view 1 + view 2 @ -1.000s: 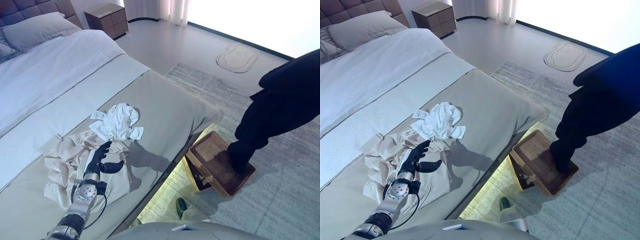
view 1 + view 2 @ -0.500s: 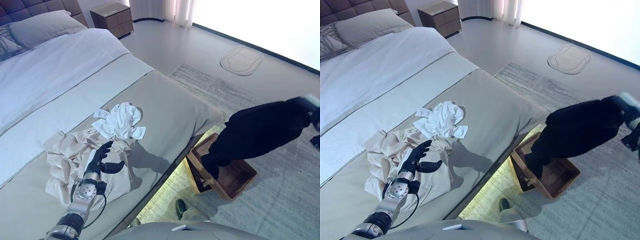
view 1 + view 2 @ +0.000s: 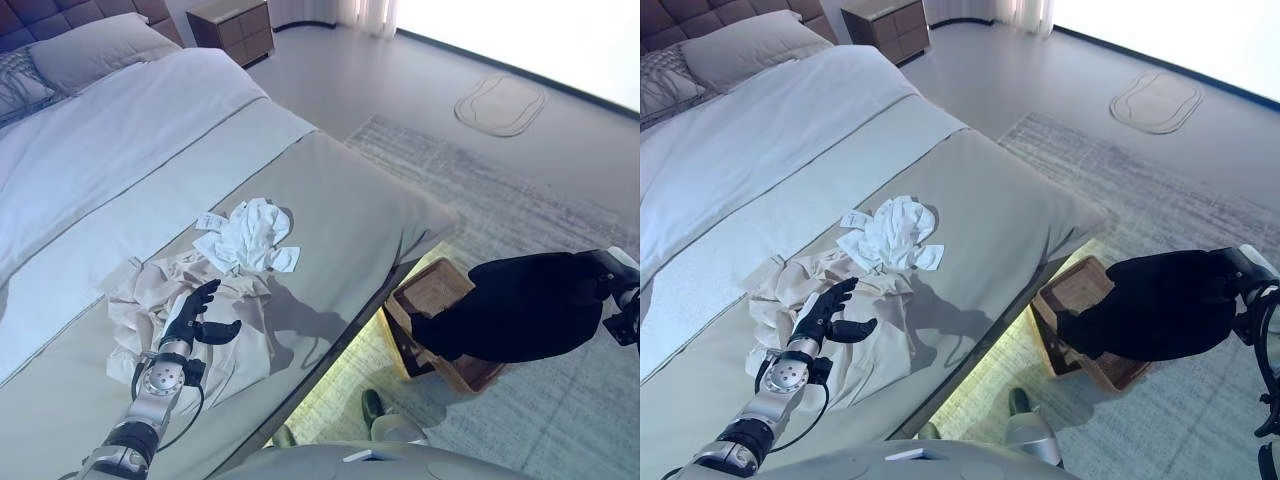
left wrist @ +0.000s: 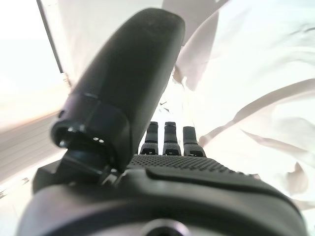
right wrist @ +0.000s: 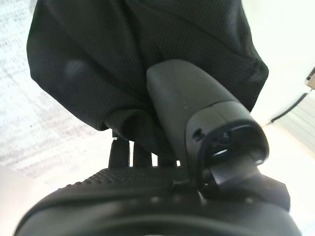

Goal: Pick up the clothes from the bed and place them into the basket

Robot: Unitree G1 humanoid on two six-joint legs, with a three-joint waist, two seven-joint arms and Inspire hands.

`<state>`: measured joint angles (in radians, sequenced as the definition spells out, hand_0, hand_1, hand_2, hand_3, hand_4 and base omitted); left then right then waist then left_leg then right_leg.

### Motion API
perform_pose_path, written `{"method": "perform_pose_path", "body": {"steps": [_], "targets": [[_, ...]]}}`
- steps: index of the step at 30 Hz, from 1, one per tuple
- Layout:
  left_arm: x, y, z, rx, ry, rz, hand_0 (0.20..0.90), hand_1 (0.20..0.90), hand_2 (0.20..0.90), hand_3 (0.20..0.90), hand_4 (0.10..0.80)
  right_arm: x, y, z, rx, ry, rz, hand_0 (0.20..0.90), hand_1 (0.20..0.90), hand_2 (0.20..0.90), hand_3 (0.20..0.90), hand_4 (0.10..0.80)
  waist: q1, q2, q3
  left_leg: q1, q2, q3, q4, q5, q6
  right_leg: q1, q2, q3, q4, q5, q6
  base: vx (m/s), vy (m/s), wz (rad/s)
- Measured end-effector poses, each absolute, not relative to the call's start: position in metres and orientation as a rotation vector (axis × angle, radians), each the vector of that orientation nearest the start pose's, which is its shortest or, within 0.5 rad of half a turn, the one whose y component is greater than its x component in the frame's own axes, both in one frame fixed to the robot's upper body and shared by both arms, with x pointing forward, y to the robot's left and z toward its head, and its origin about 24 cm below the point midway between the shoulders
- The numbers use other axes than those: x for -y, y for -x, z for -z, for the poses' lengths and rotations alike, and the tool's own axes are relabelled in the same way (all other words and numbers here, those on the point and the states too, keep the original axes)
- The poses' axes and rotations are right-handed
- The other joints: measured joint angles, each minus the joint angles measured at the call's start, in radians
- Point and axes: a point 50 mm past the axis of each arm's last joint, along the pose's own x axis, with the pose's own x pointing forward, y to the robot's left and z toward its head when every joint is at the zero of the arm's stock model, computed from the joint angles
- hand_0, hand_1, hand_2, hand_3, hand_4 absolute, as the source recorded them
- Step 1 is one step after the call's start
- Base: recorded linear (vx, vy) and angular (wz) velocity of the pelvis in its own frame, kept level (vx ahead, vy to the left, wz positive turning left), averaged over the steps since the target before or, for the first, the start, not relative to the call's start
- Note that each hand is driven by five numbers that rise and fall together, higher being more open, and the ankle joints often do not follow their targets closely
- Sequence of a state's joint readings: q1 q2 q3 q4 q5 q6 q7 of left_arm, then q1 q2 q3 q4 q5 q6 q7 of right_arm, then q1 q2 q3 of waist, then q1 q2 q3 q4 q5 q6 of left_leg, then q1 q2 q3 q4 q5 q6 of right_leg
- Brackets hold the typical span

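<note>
A crumpled beige garment (image 3: 140, 305) and a white garment (image 3: 248, 235) lie near the foot of the bed (image 3: 340, 215). My left hand (image 3: 190, 320) hovers above the beige garment with its fingers (image 4: 170, 135) straight, open and holding nothing. My right hand (image 3: 618, 290) is out over the floor at the right, shut on a black garment (image 3: 525, 305). Its thumb (image 5: 197, 113) presses into the black cloth (image 5: 123, 59). The garment's lower end hangs into a brown basket (image 3: 425, 288) on the floor beside the bed.
Pillows (image 3: 95, 45) lie at the head of the bed, with a nightstand (image 3: 235, 20) beyond. The basket stands on a grey rug (image 3: 500, 200). An oval mat (image 3: 500, 100) lies farther off on the floor.
My right hand has come down and swung right with the black garment, its end still hanging into the basket. My left hand has hardly moved. The camera has shifted a little.
</note>
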<state>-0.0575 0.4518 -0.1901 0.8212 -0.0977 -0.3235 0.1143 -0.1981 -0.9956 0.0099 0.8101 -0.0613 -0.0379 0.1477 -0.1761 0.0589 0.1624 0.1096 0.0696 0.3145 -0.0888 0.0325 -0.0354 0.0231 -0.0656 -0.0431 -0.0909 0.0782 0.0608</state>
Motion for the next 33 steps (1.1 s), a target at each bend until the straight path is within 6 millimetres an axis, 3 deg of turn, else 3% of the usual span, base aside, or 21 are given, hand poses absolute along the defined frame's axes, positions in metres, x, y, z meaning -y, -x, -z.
{"method": "perform_pose_path", "body": {"steps": [10, 22, 24, 33], "targets": [[-0.255, -0.219, 0.057, -0.377, -0.416, -0.032, 0.900, 0.900, 0.900, 0.900, 0.800, 0.431, -0.235, -0.102, -0.499, 0.926, 0.340, 0.300, 0.300, 0.300, 0.200, 0.100, -0.037, 0.090, 0.063, -0.028, -0.006, 0.013, 0.000, 0.000, 0.000, -0.035, -0.007, 0.010, 0.000, 0.000, 0.000, -0.050, 0.017, -0.03], [-0.240, -0.231, 0.051, -0.317, -0.414, 0.024, 0.900, 0.900, 0.900, 0.900, 0.800, 0.433, -0.242, -0.114, -0.489, 0.944, 0.369, 0.300, 0.300, 0.300, 0.200, 0.100, -0.062, 0.163, 0.125, -0.038, -0.005, 0.036, 0.000, 0.001, -0.001, -0.055, -0.010, 0.029, 0.000, 0.000, 0.001, -0.034, 0.014, -0.05], [-0.238, -0.232, 0.050, -0.311, -0.410, 0.024, 0.900, 0.900, 0.900, 0.900, 0.800, 0.436, -0.242, -0.121, -0.485, 0.959, 0.380, 0.900, 0.900, 0.900, 0.900, 0.800, -0.064, 0.179, 0.136, -0.038, -0.005, 0.037, 0.000, 0.001, -0.001, -0.056, -0.011, 0.029, 0.000, 0.000, 0.001, 0.000, 0.000, 0.00], [-0.232, -0.237, 0.049, -0.297, -0.407, 0.041, 0.900, 0.900, 0.900, 0.900, 0.800, 0.436, -0.247, -0.128, -0.468, 0.967, 0.392, 0.900, 0.900, 0.900, 0.900, 0.800, -0.066, 0.181, 0.137, -0.038, -0.005, 0.036, 0.000, 0.002, -0.003, -0.055, -0.010, 0.028, 0.000, 0.000, 0.001, 0.000, 0.000, 0.00]]}}
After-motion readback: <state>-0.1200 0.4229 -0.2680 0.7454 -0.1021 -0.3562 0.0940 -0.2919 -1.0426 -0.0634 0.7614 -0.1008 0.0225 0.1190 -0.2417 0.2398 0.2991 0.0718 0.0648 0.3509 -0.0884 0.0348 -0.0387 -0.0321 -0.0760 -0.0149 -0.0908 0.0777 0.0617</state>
